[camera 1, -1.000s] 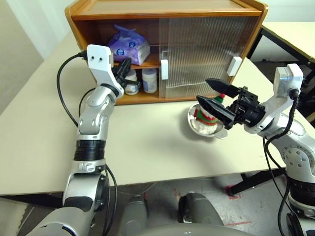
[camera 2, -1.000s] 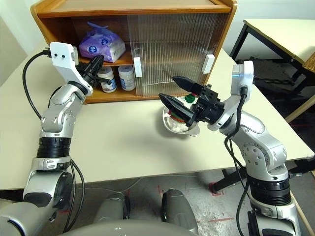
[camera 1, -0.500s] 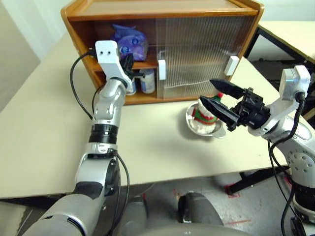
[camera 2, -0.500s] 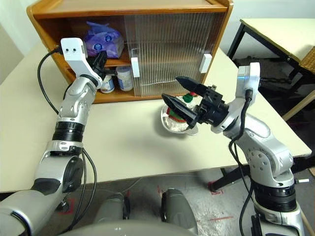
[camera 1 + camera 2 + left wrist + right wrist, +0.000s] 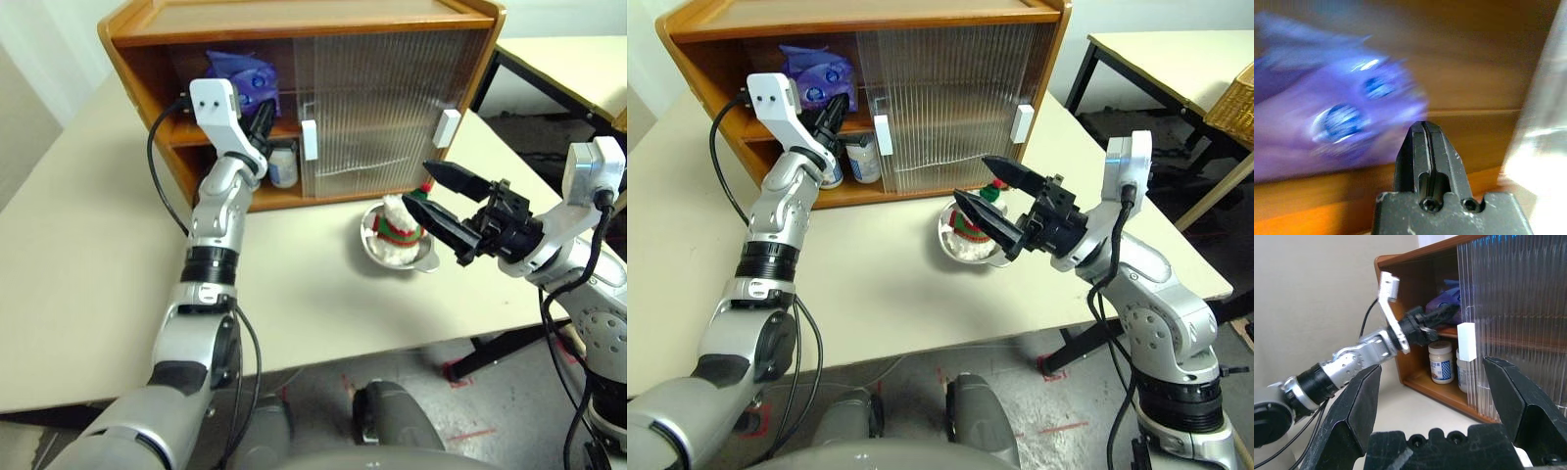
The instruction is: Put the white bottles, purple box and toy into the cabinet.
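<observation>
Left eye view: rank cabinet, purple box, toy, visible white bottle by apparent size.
1. cabinet, by far the largest.
2. purple box on the upper shelf, partly hidden by the left arm.
3. toy in the steel bowl.
4. white bottle, smallest.
Box versus toy is unsure: the toy sits nearer the camera.

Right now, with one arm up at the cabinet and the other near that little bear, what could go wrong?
The shut left tool sits at the upper shelf beside the purple box; a careless move could knock it, or the white bottles below.

The toy lies in a steel bowl, so the open right tool might catch the rim and slide or tip the bowl.

The cabinet is open on one side only, a narrow way in.
</observation>
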